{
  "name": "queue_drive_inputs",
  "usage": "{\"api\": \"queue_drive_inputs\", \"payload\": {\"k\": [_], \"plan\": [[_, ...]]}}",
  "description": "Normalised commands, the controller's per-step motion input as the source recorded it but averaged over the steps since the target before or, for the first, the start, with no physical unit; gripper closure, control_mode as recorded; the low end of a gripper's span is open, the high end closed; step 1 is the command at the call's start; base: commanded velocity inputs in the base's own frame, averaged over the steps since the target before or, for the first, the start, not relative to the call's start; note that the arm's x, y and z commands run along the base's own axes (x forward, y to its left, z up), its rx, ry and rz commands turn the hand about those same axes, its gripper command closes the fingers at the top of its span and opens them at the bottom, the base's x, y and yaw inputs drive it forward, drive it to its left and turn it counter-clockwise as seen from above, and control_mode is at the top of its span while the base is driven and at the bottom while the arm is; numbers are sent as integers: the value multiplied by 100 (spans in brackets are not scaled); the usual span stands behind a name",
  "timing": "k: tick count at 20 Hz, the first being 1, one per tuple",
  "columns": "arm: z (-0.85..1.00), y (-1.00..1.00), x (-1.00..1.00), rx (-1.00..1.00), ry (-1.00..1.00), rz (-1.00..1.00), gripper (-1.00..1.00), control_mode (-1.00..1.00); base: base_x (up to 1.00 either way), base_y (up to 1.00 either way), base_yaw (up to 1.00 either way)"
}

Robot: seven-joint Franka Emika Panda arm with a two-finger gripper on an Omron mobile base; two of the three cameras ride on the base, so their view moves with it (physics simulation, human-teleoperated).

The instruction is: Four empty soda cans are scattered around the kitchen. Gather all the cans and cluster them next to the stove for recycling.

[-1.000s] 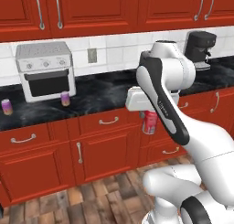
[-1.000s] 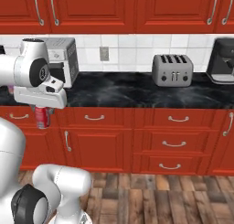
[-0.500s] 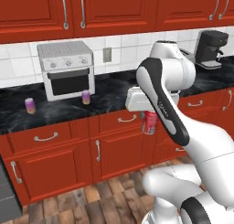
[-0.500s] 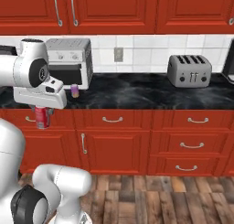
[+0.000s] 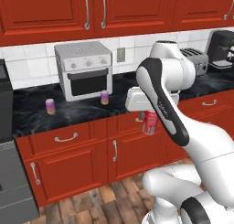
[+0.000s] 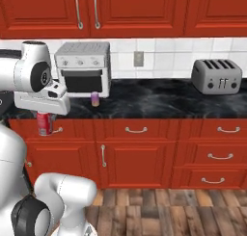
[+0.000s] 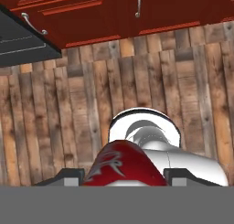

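Holding a red can [image 5: 149, 122] in my claw [image 5: 149, 127], I hang it in the air in front of the red cabinets, below counter level and well above the wood floor [image 7: 68, 109]. My jaws are closed on the can's sides; in the hand view its red body [image 7: 121, 166] sits between my two finger tips, though the contact itself is hard to make out there. From the right base view the same can [image 6: 44, 123] hangs upright under my hand.

Two more cans stand on the black counter [image 5: 32, 113]. One purple-pink can [image 5: 104, 98] is just in front of the toaster oven [image 5: 84, 70], near its right corner; the right base view shows it [image 6: 95, 100] at the same spot. Another purple-pink can [image 5: 50, 106] stands to the left of the oven, apart from it.

Stove [image 5: 11, 182]: a grey body shows at the left edge of the left base view, beside the cabinets. A toaster [image 6: 216, 76] sits farther right on the counter, well apart from the cans.
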Motion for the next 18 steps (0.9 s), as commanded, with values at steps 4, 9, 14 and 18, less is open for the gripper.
{"api": "queue_drive_inputs", "payload": {"k": [4, 9, 14, 18], "plan": [[0, 0, 0, 0, 0, 0, 100, 100, 28, 59, -5], [0, 0, 0, 0, 0, 0, 100, 100, 24, 64, -5], [0, 0, 0, 0, 0, 0, 100, 100, 28, 61, -4], [0, 0, 0, 0, 0, 0, 100, 100, 30, 60, -1]]}}
